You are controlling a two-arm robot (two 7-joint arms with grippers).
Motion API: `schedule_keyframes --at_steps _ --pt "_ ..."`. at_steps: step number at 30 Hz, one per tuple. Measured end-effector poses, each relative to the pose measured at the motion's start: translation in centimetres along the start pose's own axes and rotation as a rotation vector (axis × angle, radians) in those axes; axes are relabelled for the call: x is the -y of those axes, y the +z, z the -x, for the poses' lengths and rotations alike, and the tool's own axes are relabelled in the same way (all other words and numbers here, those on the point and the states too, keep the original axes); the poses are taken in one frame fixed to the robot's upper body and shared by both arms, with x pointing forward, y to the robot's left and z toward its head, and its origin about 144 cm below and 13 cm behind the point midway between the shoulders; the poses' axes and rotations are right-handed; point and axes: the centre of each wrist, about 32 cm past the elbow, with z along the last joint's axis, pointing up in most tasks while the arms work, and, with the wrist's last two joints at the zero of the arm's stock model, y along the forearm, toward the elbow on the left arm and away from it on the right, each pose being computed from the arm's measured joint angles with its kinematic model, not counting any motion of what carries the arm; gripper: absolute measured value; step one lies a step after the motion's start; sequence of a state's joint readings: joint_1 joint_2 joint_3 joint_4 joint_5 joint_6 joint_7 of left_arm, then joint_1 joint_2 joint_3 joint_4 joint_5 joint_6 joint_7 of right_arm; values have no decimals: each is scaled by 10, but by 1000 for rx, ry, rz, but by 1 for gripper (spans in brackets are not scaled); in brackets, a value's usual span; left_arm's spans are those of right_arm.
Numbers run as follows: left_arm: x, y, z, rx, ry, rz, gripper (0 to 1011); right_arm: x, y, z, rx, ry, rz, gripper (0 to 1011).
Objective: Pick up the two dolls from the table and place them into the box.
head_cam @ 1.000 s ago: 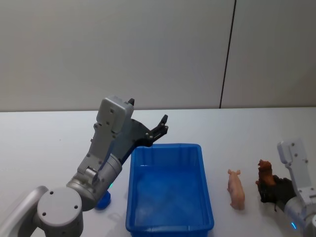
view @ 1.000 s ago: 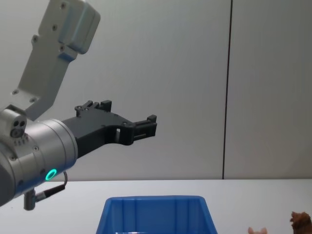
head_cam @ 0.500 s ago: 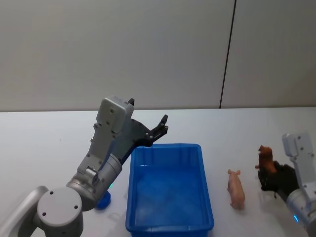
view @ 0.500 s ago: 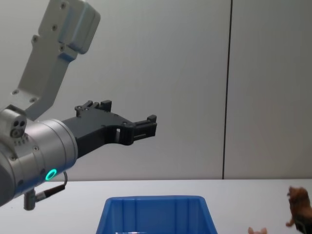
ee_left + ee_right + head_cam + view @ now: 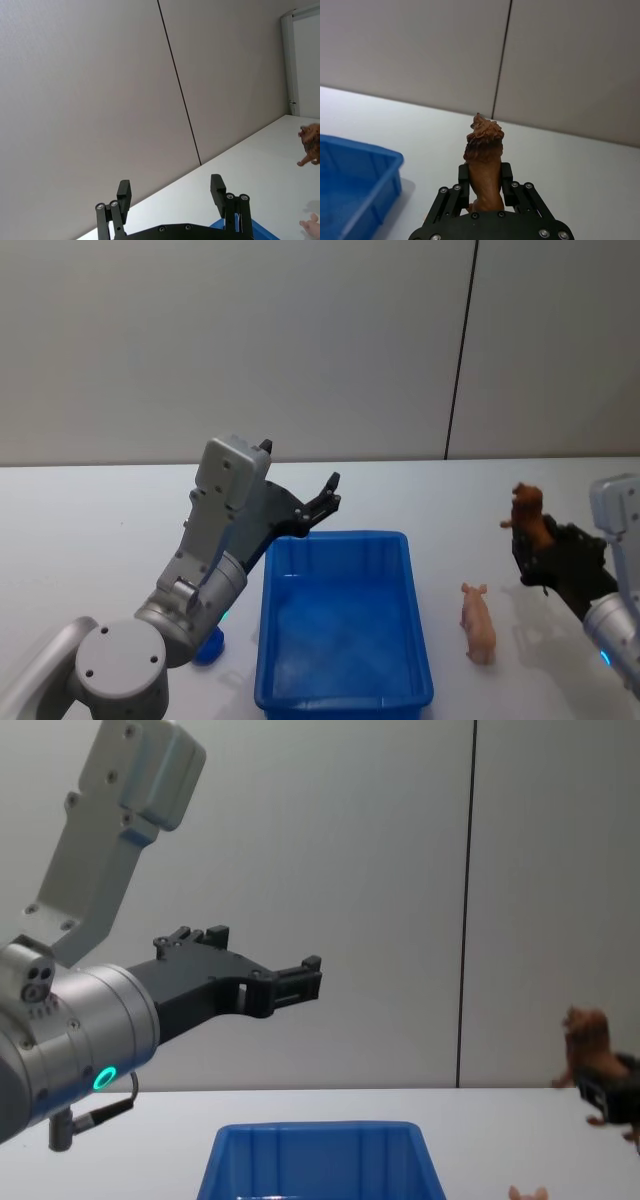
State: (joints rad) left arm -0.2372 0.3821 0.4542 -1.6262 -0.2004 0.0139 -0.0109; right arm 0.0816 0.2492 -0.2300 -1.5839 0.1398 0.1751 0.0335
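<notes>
1. Our right gripper (image 5: pixel 485 171) is clenched on the reddish-brown doll (image 5: pixel 527 511), holding it upright, clear of the table (image 5: pixel 100 510).
2. The box (image 5: pixel 340 537) lies to this gripper's left and lower, so we judge the carry goes that way.
3. The pale doll (image 5: pixel 478 622) lies on the table between them.
4. Our left gripper (image 5: pixel 322 498) hangs spread above the box's far rim.

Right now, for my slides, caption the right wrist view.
Right gripper clamps the reddish-brown doll above the white table, blue box nearby.

Lab: bare table (image 5: pixel 90 505), panelled wall (image 5: pixel 250 340)
</notes>
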Motion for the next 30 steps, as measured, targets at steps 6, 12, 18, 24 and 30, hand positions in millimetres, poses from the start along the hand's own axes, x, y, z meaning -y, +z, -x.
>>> schedule_keyframes --at_steps 6,12,18,24,30 --pt "0 0 0 0 0 0 1004 3 8 0 -13 62 -65 352" --pt "0 0 0 0 0 0 1004 5 15 2 -29 147 -113 352" --pt "0 0 0 0 0 0 1004 5 19 8 -40 225 -126 352" --pt "0 0 0 0 0 0 1004 0 22 19 -50 318 -101 352" --pt "0 0 0 0 0 0 1004 -8 22 35 -48 394 -41 352"
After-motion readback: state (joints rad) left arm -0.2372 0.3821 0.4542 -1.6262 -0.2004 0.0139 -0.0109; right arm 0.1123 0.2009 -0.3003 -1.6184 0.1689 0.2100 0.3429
